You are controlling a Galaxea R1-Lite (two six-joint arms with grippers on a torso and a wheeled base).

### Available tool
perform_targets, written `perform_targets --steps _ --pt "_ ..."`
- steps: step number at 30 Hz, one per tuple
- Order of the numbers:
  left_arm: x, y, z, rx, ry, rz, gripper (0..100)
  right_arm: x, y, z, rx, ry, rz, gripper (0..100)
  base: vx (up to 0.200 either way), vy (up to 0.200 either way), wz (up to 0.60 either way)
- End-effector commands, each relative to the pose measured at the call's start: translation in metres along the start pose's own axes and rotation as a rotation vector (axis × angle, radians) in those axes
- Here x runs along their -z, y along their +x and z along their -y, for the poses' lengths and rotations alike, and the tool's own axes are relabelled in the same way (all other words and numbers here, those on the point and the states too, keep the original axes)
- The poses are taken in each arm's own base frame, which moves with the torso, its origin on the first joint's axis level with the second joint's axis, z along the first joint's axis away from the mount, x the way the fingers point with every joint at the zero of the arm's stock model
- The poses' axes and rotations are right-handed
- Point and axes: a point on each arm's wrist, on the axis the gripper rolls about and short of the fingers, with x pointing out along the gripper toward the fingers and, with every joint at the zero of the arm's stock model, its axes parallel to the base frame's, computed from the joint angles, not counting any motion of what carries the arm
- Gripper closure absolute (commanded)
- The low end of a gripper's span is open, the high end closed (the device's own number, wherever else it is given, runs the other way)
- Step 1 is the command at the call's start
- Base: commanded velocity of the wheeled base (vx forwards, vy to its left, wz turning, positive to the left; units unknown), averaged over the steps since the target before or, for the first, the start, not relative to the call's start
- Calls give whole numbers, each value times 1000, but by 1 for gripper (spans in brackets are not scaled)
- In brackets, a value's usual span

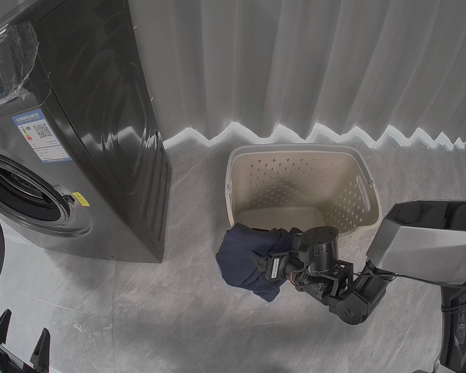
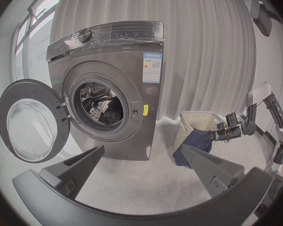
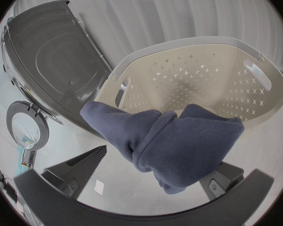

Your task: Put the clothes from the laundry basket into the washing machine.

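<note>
right gripper [image 1: 261, 266], fingers spread, meets the navy garment [image 1: 241, 260] draped over the laundry basket [image 1: 295, 154] at its 7 o'clock corner; left gripper [image 1: 20, 338] spread wide at 7 o'clock; washing machine [image 1: 103, 130] open at 9 o'clock, dark clothes [image 2: 110, 114] in its drum; seemingly the last piece left.

Right pincer [image 3: 147, 149] spread, extended forward; left pincer [image 2: 143, 146] spread, held low.

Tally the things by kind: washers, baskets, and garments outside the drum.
Washing machine: 1
Laundry basket: 1
Navy garment: 1
Total: 3
Clothes inside the drum are heaped, too jumbled to count.
</note>
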Motion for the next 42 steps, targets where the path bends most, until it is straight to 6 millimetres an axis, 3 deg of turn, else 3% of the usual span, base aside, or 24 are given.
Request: perform_targets --steps 1,11,16,23,28,35,42 --pt "5 1 0 -1 0 -7 0 -4 0 -3 -11 3 21 100 0 0 0" --pt "5 1 0 -1 -1 -7 0 -2 -6 -10 -36 -1 17 100 0 0 0" --pt "5 1 0 -1 0 -7 0 -8 -28 -18 -66 -7 19 100 0 0 0" --pt "5 1 0 -1 0 -7 0 -59 -92 -36 -171 20 149 100 0 0 0" --pt "5 1 0 -1 2 -7 0 -88 -137 -38 -241 49 248 100 0 0 0" --pt "5 1 0 -1 2 -7 0 -106 -164 -36 -283 67 322 100 0 0 0" --pt "5 1 0 1 3 -7 0 -138 -204 -33 -352 36 472 100 0 0 0"
